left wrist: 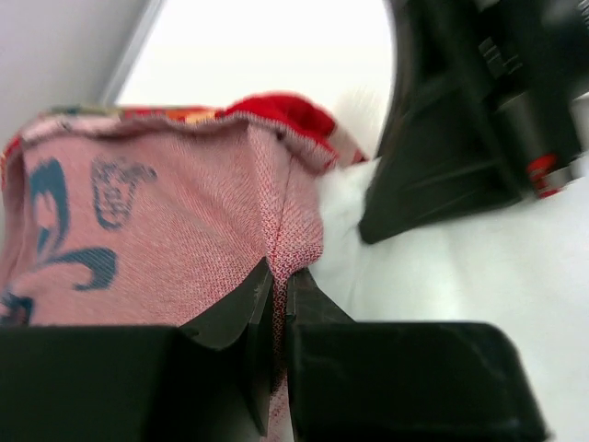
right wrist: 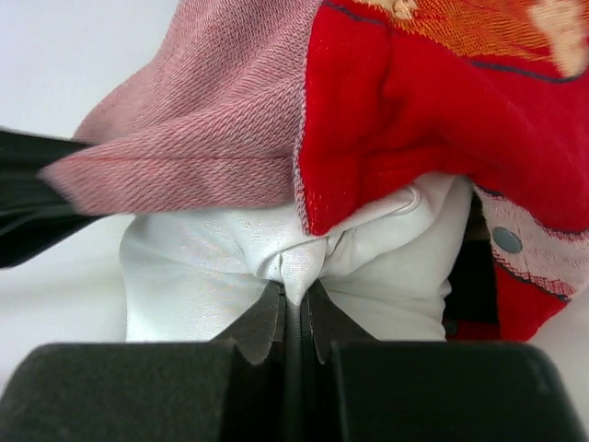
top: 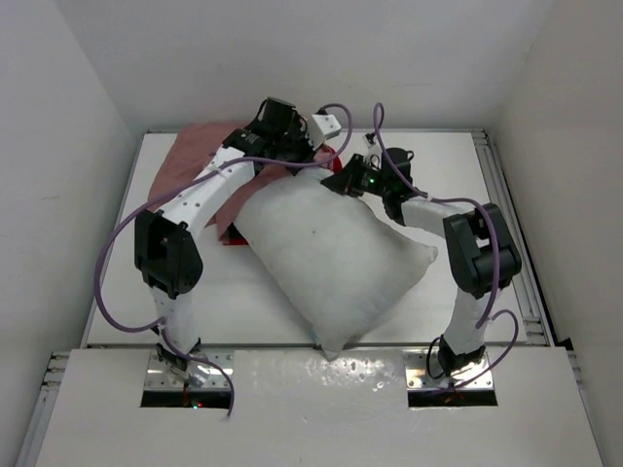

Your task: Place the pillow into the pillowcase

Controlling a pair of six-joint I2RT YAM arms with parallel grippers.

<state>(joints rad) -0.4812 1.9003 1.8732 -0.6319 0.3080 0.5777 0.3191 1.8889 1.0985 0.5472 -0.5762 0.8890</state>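
My left gripper [left wrist: 281,281] is closed almost completely, its two fingers pinching a fold of the pillowcase [left wrist: 166,221] along a seam, with the dull pink side and its dark blue print facing my wrist camera. My right gripper [right wrist: 293,296] is squeezed just as tight, with a gathered tuck of the white pillow [right wrist: 221,276] caught between its tips. Above that tuck the pillowcase hangs over the pillow's corner, showing its red-orange face beside its pink reverse. From above, the pillow lies diagonally across the middle of the table [top: 448,165], one corner at the near edge and the opposite corner up at my two grippers. The pillowcase is bunched at the far left of the table, beyond the pillow and partly under my left arm [top: 195,199]
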